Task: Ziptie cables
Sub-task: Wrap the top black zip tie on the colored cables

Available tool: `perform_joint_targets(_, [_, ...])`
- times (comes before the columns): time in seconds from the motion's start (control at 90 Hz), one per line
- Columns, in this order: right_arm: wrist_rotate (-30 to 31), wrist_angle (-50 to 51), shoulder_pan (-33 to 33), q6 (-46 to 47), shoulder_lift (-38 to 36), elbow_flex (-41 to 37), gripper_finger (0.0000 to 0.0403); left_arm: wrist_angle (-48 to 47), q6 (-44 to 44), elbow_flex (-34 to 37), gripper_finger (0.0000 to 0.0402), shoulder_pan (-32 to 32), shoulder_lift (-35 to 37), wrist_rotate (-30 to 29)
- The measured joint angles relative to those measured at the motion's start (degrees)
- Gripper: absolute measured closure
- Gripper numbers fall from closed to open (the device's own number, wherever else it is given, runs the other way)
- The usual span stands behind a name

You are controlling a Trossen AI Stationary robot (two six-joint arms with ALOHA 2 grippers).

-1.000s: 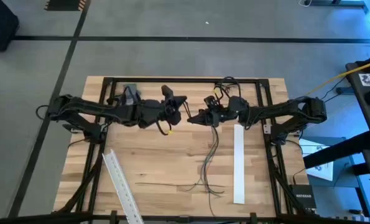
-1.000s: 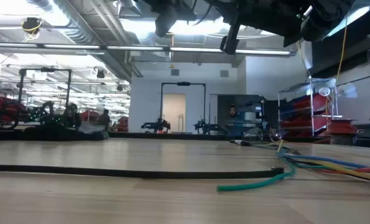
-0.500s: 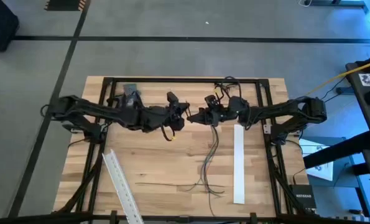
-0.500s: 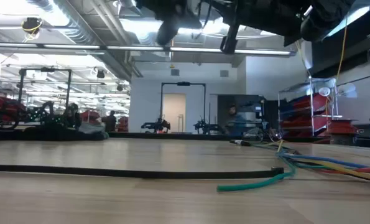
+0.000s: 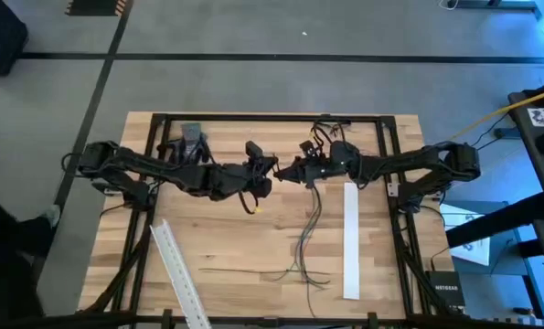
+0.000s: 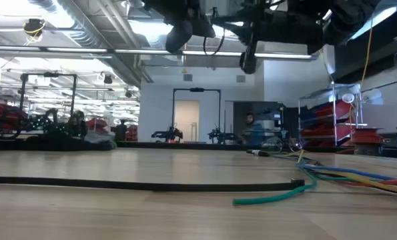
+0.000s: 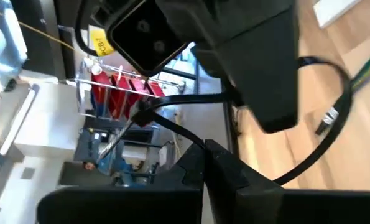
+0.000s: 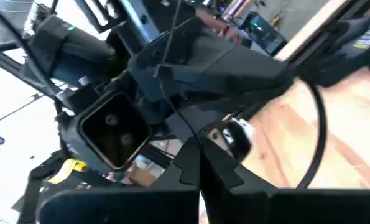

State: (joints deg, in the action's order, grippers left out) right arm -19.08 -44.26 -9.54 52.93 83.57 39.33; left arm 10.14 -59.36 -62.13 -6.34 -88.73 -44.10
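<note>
The cables (image 5: 310, 219) are several thin dark strands. Their near ends lie spread on the table (image 5: 301, 270), and their far ends lie there too, below my right gripper (image 5: 294, 171). My left gripper (image 5: 270, 168) faces it fingertip to fingertip above the middle of the table. Both are shut on a thin black ziptie (image 7: 166, 124), whose loop (image 8: 321, 124) curves back under my right gripper. Whether the loop goes around the cables does not show. In the low view both grippers (image 6: 178, 37) (image 6: 248, 61) hang high above the tabletop. My left gripper pinches the ziptie's straight stretch (image 7: 194, 144) between its fingertips, coming level from the table's left. The strap runs on toward my right gripper, clear of the table. My right gripper pinches the ziptie (image 8: 196, 142) at its fingertips, level from the table's right. The loop hangs beside the fingers in the air.
One plain white strip (image 5: 352, 239) lies right of the cables, a slotted one slants at the near left. A long black cord (image 6: 138, 184), a green one (image 6: 271, 195) and coloured ones (image 6: 358, 179) lie on the tabletop. A black frame (image 5: 253, 117) runs around the table.
My left gripper has moved toward the table's near edge, closing the gap until it meets my right gripper. The cables keep lying on the table as before.
</note>
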Motion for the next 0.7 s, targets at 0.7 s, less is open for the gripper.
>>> perform_joint_targets(0.7, [0.93, 9.29, -0.25, -13.79, 0.04, 0.00, 0.0400, -0.57, 6.38, 0.00, 0.0401, -0.60, -2.47, 0.45])
